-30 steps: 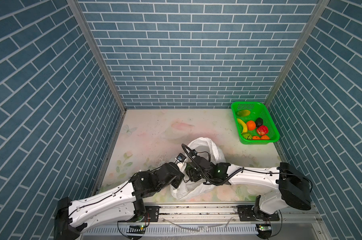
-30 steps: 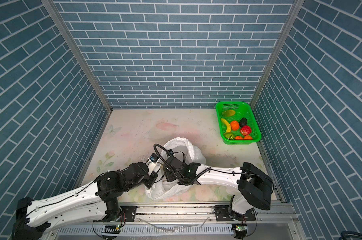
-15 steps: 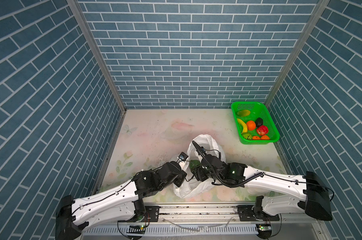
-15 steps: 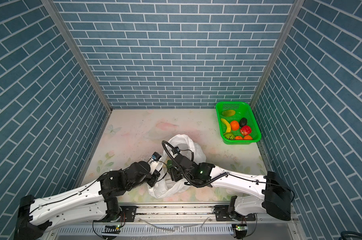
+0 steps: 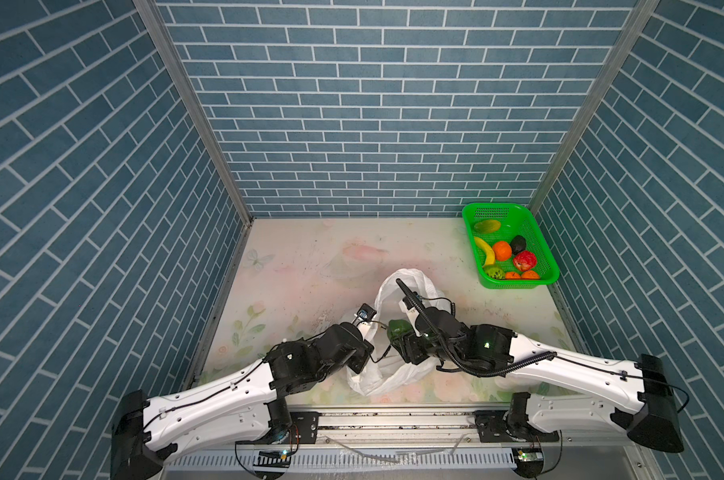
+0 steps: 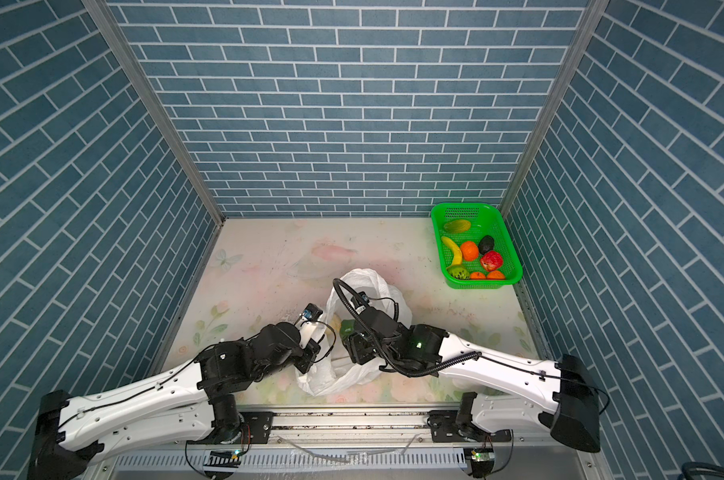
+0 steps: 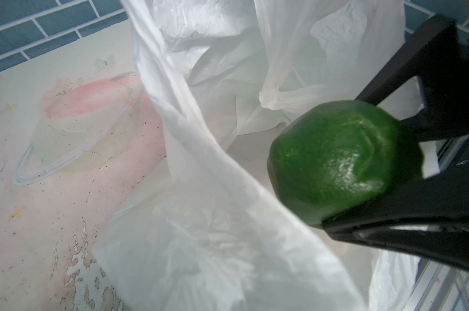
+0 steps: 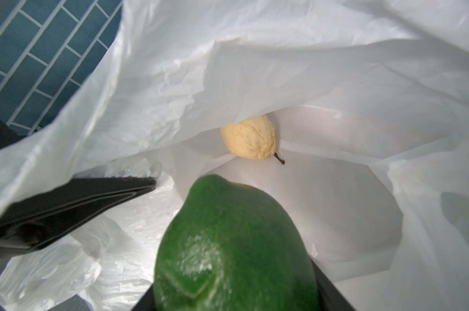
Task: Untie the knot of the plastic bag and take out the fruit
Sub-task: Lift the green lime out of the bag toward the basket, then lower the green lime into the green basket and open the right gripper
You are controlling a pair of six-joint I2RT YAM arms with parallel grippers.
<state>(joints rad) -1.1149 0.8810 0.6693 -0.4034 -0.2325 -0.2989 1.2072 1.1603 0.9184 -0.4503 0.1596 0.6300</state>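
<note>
**Ana:** Where does the job stand?

**Ben:** No knot shows in any view. The plastic bag (image 5: 387, 380) lies open-mouthed near the front edge of the bench (image 5: 310, 257), about midway along it. The right gripper (image 7: 343, 161) is clamped on a green avocado (image 8: 228, 247), just above the bag's mouth. Other fruit sits in the green basket (image 5: 518, 284) in the bench's back right corner.

**Ana:** And the left gripper (image 5: 370, 347)?

**Ben:** It's closed, and by the look of it pinching the bag's rim on the side toward the bench's left edge (its own camera doesn't show its fingers, so I go by the plastic running up to it).

**Ana:** So how is the lift done well?

**Ben:** I'd raise the avocado straight up until it is clear of the rim and the loose handle loops, and only then swing it toward the basket. Film this thin probably clings and would trail along. The left gripper should hold the rim up and apart as an anchor. Much of the avocado sticks out past the fingertips and its skin looks smooth, so I'd carry it slowly, without jerks, and set it low into the basket.

**Ana:** Anything left inside?

**Ben:** A pale pear (image 8: 249, 140) lies at the bottom of the bag, so the mouth wants to stay open.
</note>
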